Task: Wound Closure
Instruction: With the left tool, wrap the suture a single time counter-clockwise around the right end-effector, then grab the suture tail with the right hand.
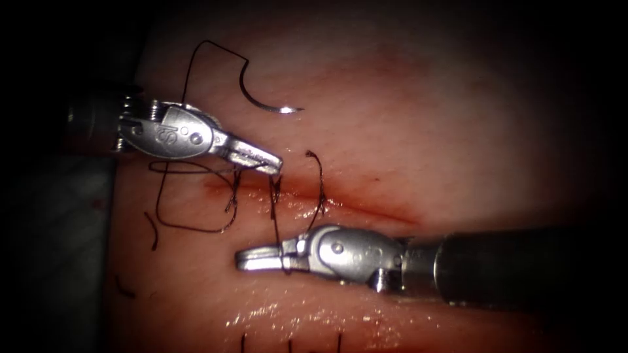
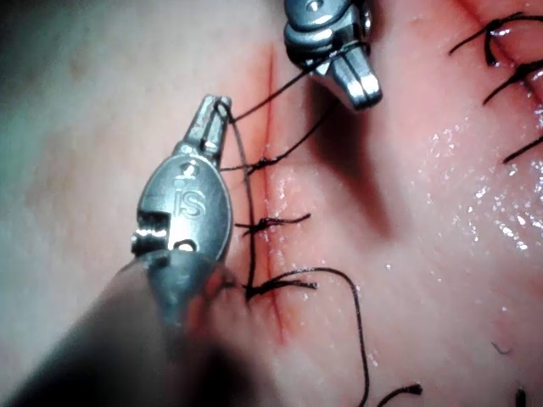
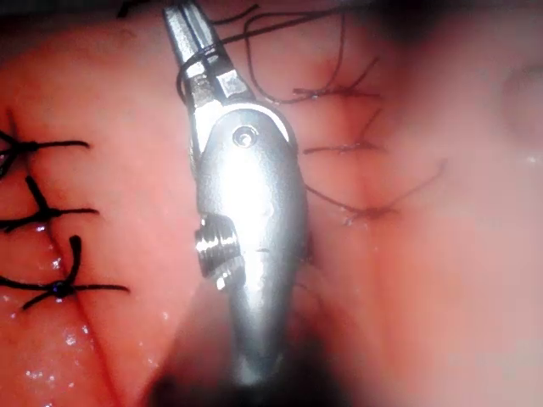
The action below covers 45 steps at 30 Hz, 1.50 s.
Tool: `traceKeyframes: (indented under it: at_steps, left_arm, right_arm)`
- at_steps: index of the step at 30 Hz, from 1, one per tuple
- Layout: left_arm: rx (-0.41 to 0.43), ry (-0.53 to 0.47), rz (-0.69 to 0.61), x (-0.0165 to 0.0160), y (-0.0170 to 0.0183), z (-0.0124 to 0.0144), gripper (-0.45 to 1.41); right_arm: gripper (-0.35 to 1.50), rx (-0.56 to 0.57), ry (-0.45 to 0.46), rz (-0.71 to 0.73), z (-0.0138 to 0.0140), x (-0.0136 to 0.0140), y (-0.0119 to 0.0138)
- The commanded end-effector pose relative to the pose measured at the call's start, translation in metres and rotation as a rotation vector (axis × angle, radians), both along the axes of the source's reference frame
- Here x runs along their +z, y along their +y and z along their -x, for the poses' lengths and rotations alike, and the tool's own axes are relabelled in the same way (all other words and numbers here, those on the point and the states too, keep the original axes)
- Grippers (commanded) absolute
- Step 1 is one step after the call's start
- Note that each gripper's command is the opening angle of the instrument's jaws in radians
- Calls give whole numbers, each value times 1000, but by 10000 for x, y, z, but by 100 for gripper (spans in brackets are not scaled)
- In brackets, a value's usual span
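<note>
While lying free on the pale pink tissue (image 1: 405,124) above the reddened cut (image 1: 353,204), the curved steel needle (image 1: 265,104) trails dark thread (image 1: 190,72). Left silver tool (image 1: 271,163) clamped on thread, seemingly; closer wrist view confirms thread at its tip. Right silver tool (image 1: 245,259) closed, thread wrapped around jaws.

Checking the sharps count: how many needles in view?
1. The needle lies free on the tissue, above the cut's left part. Left end effector holds thread; thread wraps round the shut right end effector.
</note>
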State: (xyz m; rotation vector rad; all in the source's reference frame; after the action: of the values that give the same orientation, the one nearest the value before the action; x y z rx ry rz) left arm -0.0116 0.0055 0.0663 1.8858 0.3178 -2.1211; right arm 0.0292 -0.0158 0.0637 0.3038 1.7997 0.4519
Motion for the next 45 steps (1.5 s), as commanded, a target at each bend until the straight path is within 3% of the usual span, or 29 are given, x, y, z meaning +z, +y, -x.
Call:
traceKeyframes:
  at_steps: [1,7,16,19,20,26,29,37,38,40,41,45]
  left_arm:
    - [1,-1,1,5,1,5,-45]
    - [-18,8,-4,51,-9,2,-45]
    - [-40,34,-25,102,-20,-7,-45]
    - [-40,31,-30,108,-37,-2,-45]
    - [-41,29,-27,106,-44,0,-45]
    - [-53,32,-22,97,-69,8,-45]
    - [-57,28,-15,87,-88,18,-45]
    - [-79,37,-10,79,-96,33,-45]
    - [-89,47,-8,77,-97,40,-45]
    - [-92,51,-7,77,-97,42,-45]
    - [-100,61,-5,76,-96,45,-45]
    - [-120,83,1,79,-93,52,-45]
  right_arm:
    - [-35,-1,3,-4,-7,2,-6]
    - [-35,80,139,-147,6,1,9]
    - [-35,236,113,-227,21,0,21]
    - [-35,358,-15,-400,26,0,22]
    - [-21,436,-88,-442,29,-1,22]
    - [4,578,-237,-472,41,-1,18]
    - [7,670,-279,-557,60,6,12]
    - [24,736,-312,-680,77,28,11]
    - [39,729,-360,-743,81,42,13]
    - [39,724,-380,-755,82,46,13]
    - [54,720,-410,-779,85,56,12]
    - [71,714,-442,-834,87,77,10]
